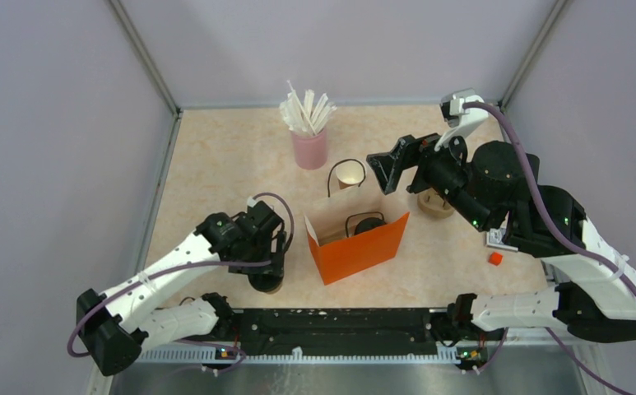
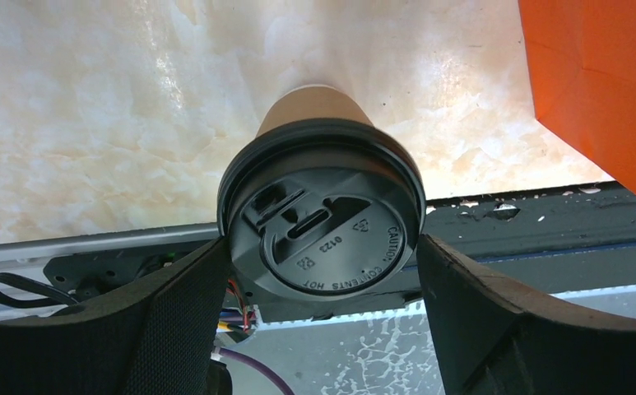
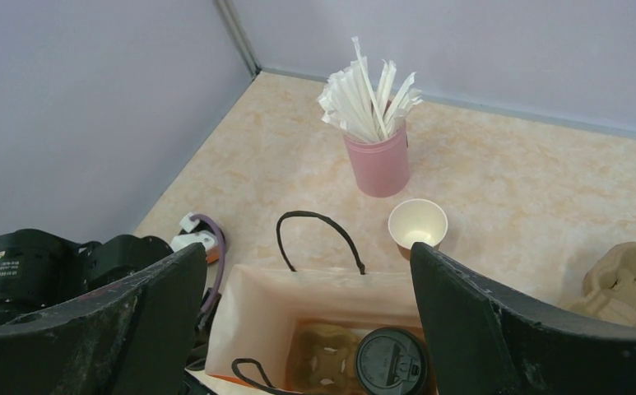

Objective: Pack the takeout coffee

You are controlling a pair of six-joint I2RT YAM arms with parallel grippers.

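One takeout coffee point(image 2: 322, 222), a brown cup with a black lid, stands on the table near the front edge, left of the orange bag point(image 1: 355, 243). My left gripper point(image 2: 322, 241) is open around its lid, one fingertip close at each side of the rim. It shows under the left gripper point(image 1: 266, 267) in the top view. A second lidded coffee point(image 3: 392, 362) sits inside the bag point(image 3: 298, 304) beside a pulp insert. A lidless brown cup point(image 1: 350, 174) stands behind the bag. My right gripper point(image 1: 384, 169) hovers open above the bag's back edge, holding nothing.
A pink cup of white straws point(image 1: 308, 148) stands at the back. A tan pulp carrier point(image 1: 435, 206) lies right of the bag, partly under my right arm. A small orange block point(image 1: 495, 258) lies at the right. The black base rail point(image 1: 339, 325) runs along the near edge.
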